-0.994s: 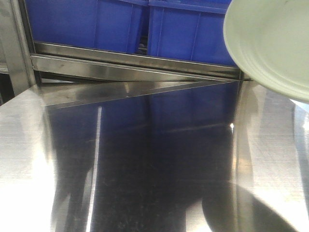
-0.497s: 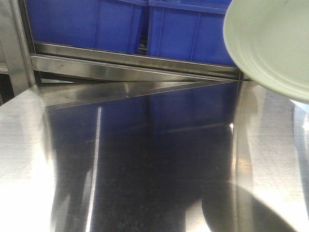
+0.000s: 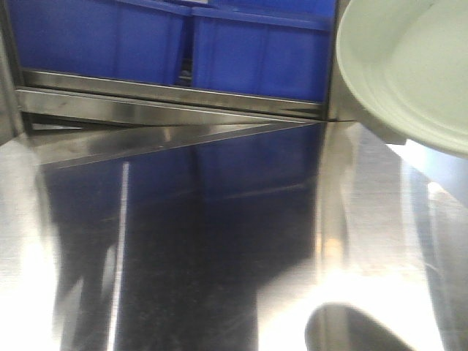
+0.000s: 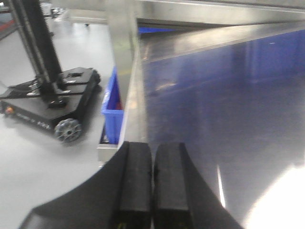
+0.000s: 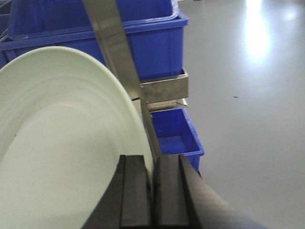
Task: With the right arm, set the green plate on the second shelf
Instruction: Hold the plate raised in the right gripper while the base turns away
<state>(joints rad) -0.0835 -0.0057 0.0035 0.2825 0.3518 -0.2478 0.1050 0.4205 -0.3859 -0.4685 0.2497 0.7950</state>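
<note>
Green plate point(image 3: 409, 66) tilted above right edge of shelf point(image 3: 219, 241), rim pinched in right gripper point(image 5: 152, 176), left gripper point(image 4: 152, 162) pressed together, whole scene shifted left in front view as camera moved.

The green plate point(image 3: 409, 66) was round and shallow, a pale sage green with a matte surface, a low raised rim and faint concentric rings stepping in toward its centre. It hung in the air above the far right part of the counter point(image 3: 183, 241), clear of the steel and touching nothing on it. It was tilted, its hollow face showing in the front view. In the right wrist view the plate point(image 5: 62, 143) stood steeply, its rim pinched between the jaws of the right gripper point(image 5: 153, 167).
</note>
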